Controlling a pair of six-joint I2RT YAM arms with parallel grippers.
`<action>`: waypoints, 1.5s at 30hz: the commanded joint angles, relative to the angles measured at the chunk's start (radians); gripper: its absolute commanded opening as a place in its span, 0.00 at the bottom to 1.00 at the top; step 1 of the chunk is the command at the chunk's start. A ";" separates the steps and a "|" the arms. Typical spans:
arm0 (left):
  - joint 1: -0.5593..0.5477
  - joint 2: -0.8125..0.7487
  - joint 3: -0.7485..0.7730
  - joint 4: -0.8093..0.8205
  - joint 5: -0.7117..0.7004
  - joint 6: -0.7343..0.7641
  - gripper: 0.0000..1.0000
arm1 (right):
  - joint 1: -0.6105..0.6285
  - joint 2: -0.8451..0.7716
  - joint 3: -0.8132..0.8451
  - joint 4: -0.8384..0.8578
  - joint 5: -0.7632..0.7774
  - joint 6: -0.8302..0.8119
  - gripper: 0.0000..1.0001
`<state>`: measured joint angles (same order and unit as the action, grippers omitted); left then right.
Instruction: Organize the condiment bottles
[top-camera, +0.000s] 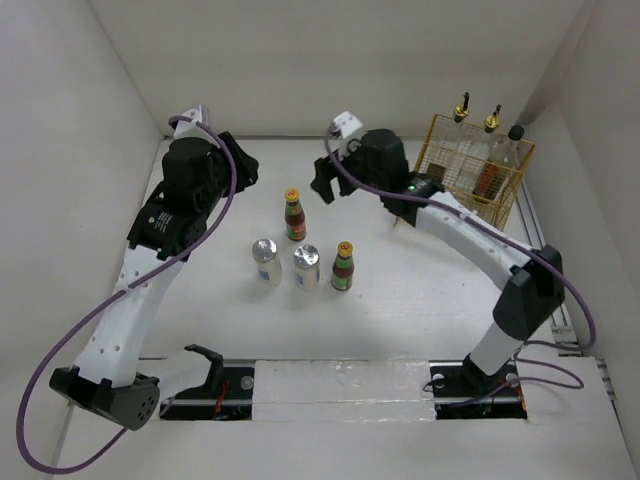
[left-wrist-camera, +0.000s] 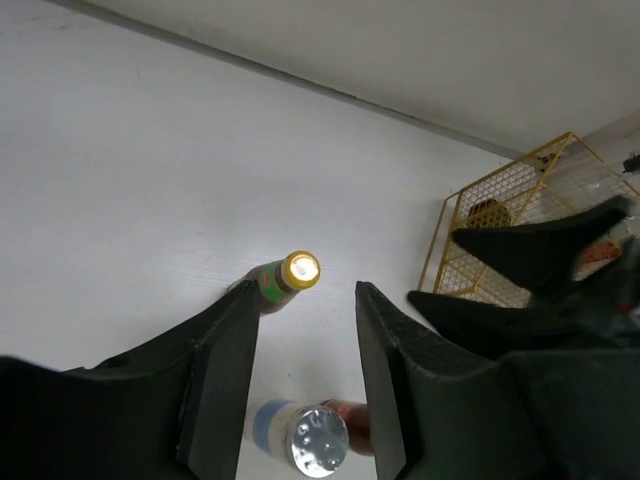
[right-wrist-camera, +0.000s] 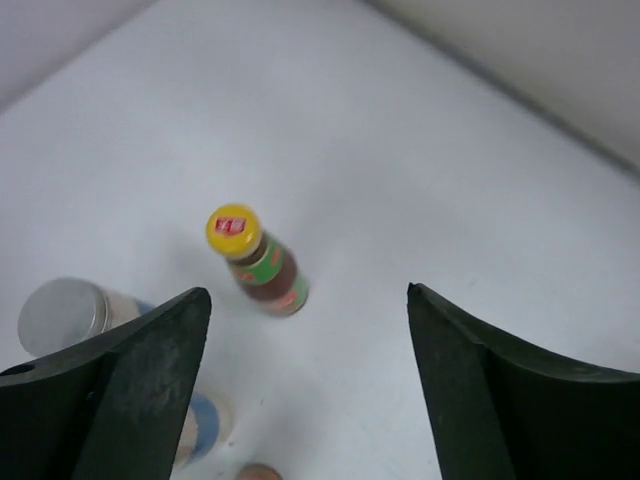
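Two yellow-capped sauce bottles stand on the table, one further back (top-camera: 294, 215) and one nearer (top-camera: 343, 266). Two silver-topped white shakers (top-camera: 265, 260) (top-camera: 306, 267) stand beside the near one. Two glass bottles with gold pourers (top-camera: 462, 108) (top-camera: 492, 119) and a black-knobbed jar (top-camera: 514, 138) stand in the yellow wire basket (top-camera: 452, 175). My left gripper (top-camera: 243, 170) is open and empty, above and left of the far sauce bottle (left-wrist-camera: 288, 276); a shaker (left-wrist-camera: 312, 436) shows between its fingers. My right gripper (top-camera: 325, 186) is open and empty, just right of that bottle (right-wrist-camera: 258, 262).
White walls close in the table on the left, back and right. The basket stands in the back right corner and shows in the left wrist view (left-wrist-camera: 500, 215), with the right arm's black fingers (left-wrist-camera: 530, 250) in front of it. A shaker (right-wrist-camera: 62, 316) shows left of the right gripper's fingers.
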<state>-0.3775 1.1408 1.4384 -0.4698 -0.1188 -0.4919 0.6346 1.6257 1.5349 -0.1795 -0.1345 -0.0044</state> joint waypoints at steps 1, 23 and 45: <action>0.005 -0.071 -0.025 -0.026 -0.042 -0.040 0.39 | 0.071 0.084 0.086 -0.032 -0.020 -0.058 0.87; 0.005 -0.167 -0.122 -0.050 -0.002 -0.060 0.48 | 0.151 0.439 0.264 0.075 0.052 -0.020 0.40; -0.006 0.011 -0.073 0.194 0.143 0.069 0.63 | -0.294 -0.200 0.078 0.014 0.033 0.026 0.13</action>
<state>-0.3790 1.1385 1.3361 -0.3725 -0.0406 -0.4438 0.3935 1.5314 1.6581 -0.2195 -0.0952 0.0002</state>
